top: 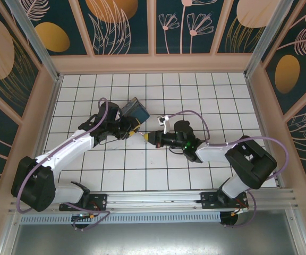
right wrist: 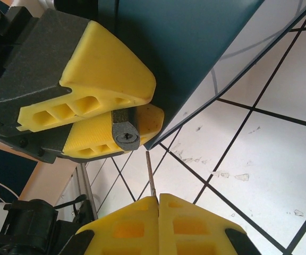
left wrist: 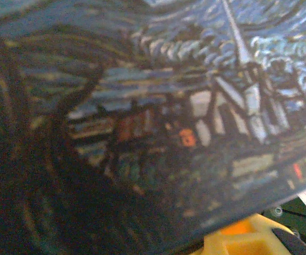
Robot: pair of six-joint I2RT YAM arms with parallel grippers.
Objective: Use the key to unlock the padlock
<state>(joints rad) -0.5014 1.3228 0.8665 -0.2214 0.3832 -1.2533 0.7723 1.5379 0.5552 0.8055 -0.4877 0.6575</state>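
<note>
A blue painted box (top: pixel 137 110) above a white tiled floor (top: pixel 211 93), floral wall panels (top: pixel 118 24) around

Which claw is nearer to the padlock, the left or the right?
Left. The left claw has the padlock clamped in its jaws. The right claw, shut on the key, sits apart, and the key's tip points at the padlock across a small gap.

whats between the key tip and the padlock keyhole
Nothing: a short bare gap separates the key from the padlock, seen in the right wrist view.
</note>
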